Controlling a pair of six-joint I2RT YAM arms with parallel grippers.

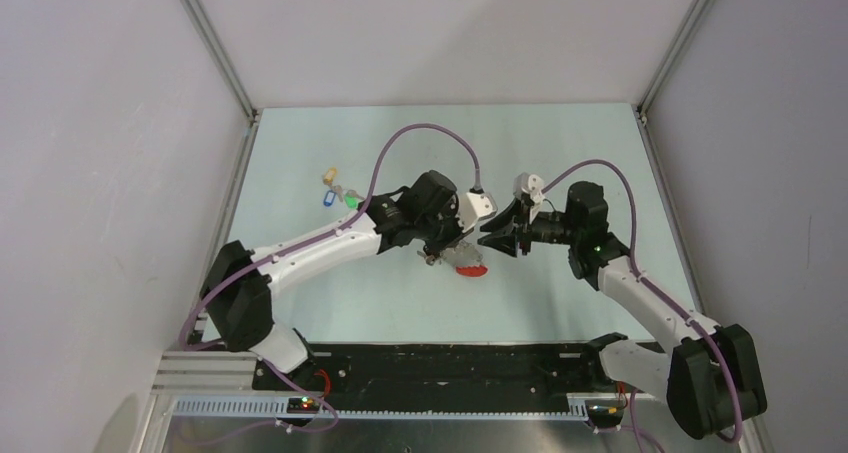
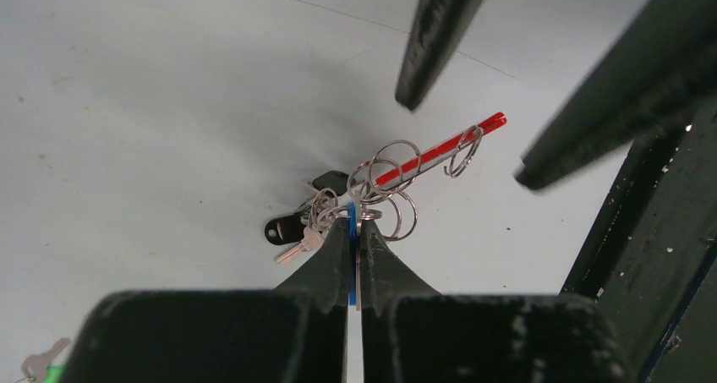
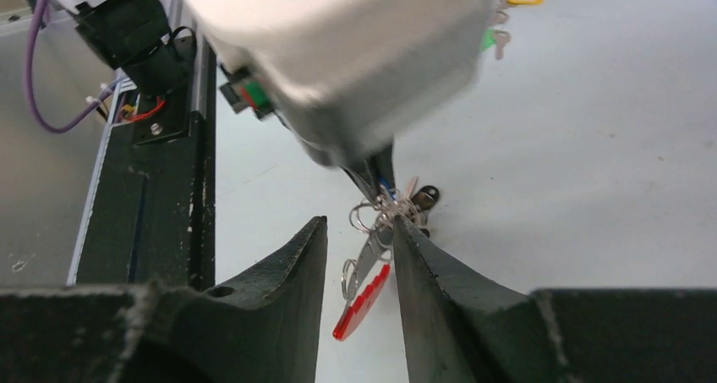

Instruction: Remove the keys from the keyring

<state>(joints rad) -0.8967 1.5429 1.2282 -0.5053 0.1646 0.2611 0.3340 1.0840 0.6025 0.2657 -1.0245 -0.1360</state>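
Note:
The keys (image 2: 296,231) are a small silvery bunch with black tags, hanging off linked rings just above the table. My left gripper (image 2: 353,231) is shut on the bunch's blue tag (image 2: 351,260) and holds it up. The keyring (image 2: 393,167) carries a flat grey plate with a red edge (image 2: 440,149) that sticks out to the right. My right gripper (image 3: 359,224) is open, and the plate hangs beyond its fingertips without touching them; its right fingertip is close beside the rings. In the top view the left gripper (image 1: 447,256) and the right gripper (image 1: 492,235) meet at the table's middle over the plate (image 1: 471,269).
A separate key cluster (image 1: 337,192) with tan, blue and green tags lies at the far left of the table; it also shows in the right wrist view (image 3: 507,11). A black rail (image 1: 450,368) runs along the near edge. Walls enclose the table on three sides.

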